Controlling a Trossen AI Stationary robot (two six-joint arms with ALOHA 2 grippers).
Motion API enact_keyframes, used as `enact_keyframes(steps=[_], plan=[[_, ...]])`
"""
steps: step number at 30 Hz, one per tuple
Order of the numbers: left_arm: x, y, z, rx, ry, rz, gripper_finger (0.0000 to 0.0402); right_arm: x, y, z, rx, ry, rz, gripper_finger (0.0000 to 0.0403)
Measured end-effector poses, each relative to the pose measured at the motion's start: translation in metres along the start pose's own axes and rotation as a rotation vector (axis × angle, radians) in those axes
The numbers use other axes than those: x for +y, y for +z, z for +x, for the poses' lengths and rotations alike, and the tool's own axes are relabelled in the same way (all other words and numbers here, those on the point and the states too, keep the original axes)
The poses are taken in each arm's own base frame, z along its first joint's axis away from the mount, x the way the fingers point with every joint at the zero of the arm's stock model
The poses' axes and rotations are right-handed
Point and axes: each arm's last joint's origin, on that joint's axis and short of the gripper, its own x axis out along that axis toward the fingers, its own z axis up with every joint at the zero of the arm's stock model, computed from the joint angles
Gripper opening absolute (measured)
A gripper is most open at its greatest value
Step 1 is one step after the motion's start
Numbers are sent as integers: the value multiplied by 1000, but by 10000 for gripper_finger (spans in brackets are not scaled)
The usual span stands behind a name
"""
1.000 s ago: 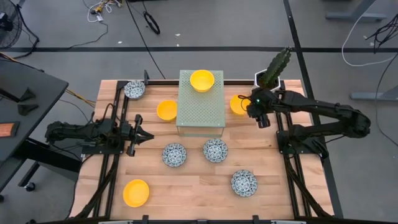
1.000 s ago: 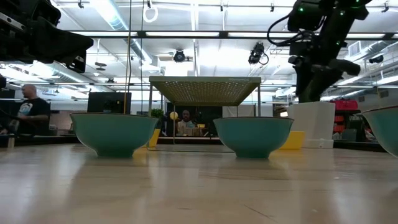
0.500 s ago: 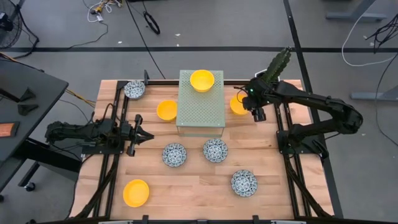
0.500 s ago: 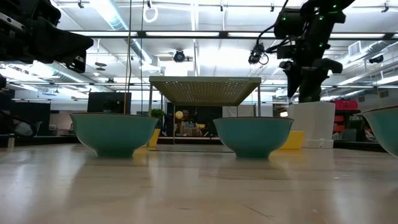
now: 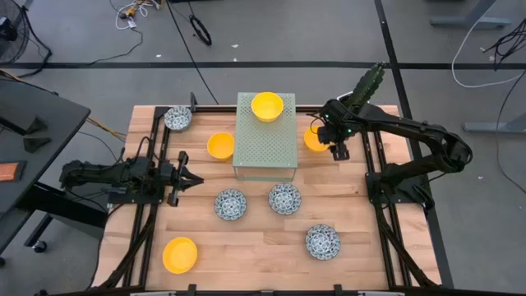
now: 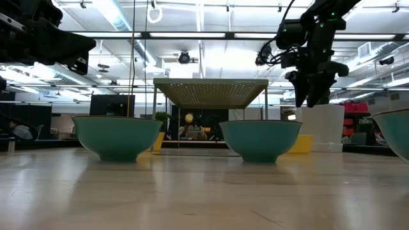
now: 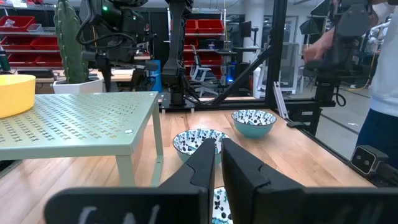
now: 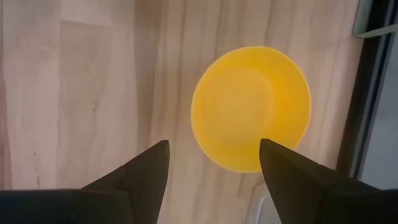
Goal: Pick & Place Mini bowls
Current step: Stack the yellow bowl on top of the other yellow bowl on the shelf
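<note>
Several mini bowls stand base-down on the wooden table (image 5: 246, 247). One yellow bowl (image 5: 267, 105) sits on the green perforated stand (image 5: 265, 136). Another yellow bowl (image 5: 311, 137) (image 8: 250, 109) stands right of the stand. My right gripper (image 5: 337, 149) (image 8: 214, 149) hovers open above this bowl's near edge, pointing steeply down and touching nothing. More yellow bowls (image 5: 220, 145) (image 5: 179, 254) and blue-patterned bowls (image 5: 231, 204) (image 5: 284, 198) (image 5: 322, 242) (image 5: 177, 118) are spread about. My left gripper (image 5: 186, 178) (image 7: 217, 163) rests shut and level at the table's left.
A white pot with a cactus (image 5: 362, 92) stands at the far right, close behind my right arm. The stand's legs and top rise just left of the right gripper. Bare wood lies along the near edge between the bowls. In the left wrist view a person stands beyond the table (image 7: 379, 93).
My right gripper has moved toward the table's left and a little toward its far edge, coming over the yellow bowl right of the stand. It has tipped more steeply downward and stayed open.
</note>
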Motion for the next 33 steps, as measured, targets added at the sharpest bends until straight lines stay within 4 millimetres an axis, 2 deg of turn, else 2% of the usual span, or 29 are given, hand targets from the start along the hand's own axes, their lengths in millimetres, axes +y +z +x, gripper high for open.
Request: enact_keyframes(steps=[4, 17, 28, 33], plan=[[0, 0, 0, 1, 0, 0, 34, -1, 1, 1, -9, -1, -1, 251], [0, 0, 0, 0, 0, 0, 34, -9, 11, 22, -2, 9, 42, 251], [0, 0, 0, 1, 0, 0, 34, -12, 15, 27, -35, 18, 223, 251], [0, 0, 0, 0, 0, 0, 34, -12, 15, 27, -35, 19, 236, 251]])
